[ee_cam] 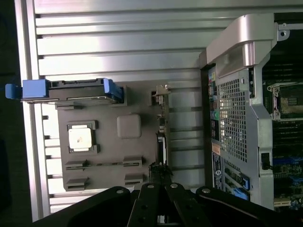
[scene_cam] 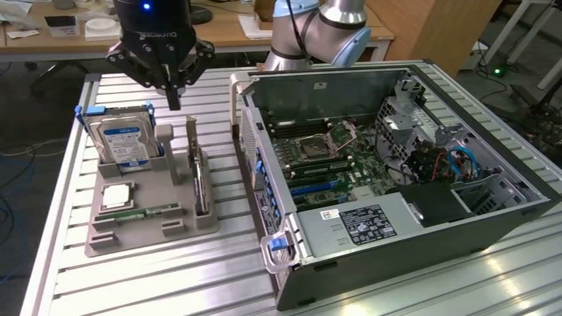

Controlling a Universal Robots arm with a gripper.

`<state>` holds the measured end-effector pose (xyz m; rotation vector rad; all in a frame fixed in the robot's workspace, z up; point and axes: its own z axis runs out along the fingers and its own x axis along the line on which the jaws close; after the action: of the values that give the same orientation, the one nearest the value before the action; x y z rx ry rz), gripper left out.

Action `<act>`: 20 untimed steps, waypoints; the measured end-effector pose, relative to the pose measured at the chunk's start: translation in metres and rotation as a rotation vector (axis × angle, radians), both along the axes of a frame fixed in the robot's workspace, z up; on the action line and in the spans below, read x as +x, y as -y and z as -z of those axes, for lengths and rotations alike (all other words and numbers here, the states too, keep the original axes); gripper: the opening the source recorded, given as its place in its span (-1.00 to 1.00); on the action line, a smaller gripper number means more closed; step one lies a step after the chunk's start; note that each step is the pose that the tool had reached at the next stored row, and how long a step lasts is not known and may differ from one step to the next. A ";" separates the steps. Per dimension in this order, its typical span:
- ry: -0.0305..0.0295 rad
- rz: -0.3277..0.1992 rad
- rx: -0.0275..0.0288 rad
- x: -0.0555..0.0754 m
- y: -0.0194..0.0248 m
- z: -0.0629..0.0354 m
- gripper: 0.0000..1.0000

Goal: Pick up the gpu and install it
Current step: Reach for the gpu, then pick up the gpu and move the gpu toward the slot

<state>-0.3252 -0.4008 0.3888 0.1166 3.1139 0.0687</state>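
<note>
The gpu (scene_cam: 200, 183) stands on its long edge in a slot at the right side of the grey tray (scene_cam: 149, 232); it is a thin dark card seen edge-on. In the wrist view the gpu (ee_cam: 162, 126) is a narrow strip along the tray's edge. My gripper (scene_cam: 174, 100) hangs high above the gpu, toward the card's near end. Its fingers are shut with nothing between them. The gripper (ee_cam: 159, 189) points down near one end of the card. The open computer case (scene_cam: 395, 178) lies at the exterior view's right.
A hard drive (scene_cam: 123, 141) with blue rails stands upright in the tray's far left corner. A processor (scene_cam: 116, 195) lies flat and a green memory stick (scene_cam: 141, 212) stands on its long edge in the tray. The case's handle and rear wall (ee_cam: 236, 94) stand close beside the tray. Desks and cables lie beyond the table.
</note>
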 end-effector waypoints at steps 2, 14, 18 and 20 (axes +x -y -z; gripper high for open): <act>0.0003 0.000 0.0001 0.000 0.0000 0.0001 -0.80; 0.0002 0.000 0.0001 0.002 0.0000 0.0001 -0.80; 0.0002 0.000 0.0001 0.002 0.0000 0.0001 -0.67; 0.0002 0.000 0.0000 0.002 0.0000 0.0000 -0.54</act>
<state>-0.3229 -0.4008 0.3888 0.1166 3.1137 0.0687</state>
